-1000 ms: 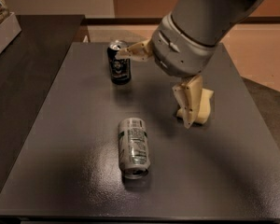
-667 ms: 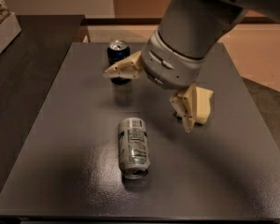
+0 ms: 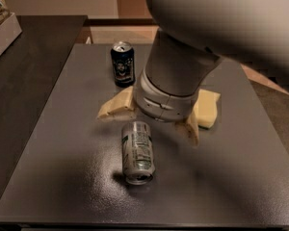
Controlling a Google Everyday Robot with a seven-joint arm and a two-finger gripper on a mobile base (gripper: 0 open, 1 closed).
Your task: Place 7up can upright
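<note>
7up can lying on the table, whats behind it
Behind the 7up can: the open claw over the table, further back an upright dark blue can. The arm hides the table beneath it.

Two cans were out there, count them. One was the 7up can [image 3: 137,152], silver-grey with green print, down on its side. The other was a dark blue can [image 3: 123,64], standing upright behind it. One grey table [image 3: 53,167] carried both. One arm [image 3: 216,28] hung over it. One gripper [image 3: 151,121] sat low just behind the 7up can, between the two cans. It had two cream fingers [image 3: 116,107], splayed wide, one to each side. One pale box [image 3: 2,30] sat at the far left edge.
</note>
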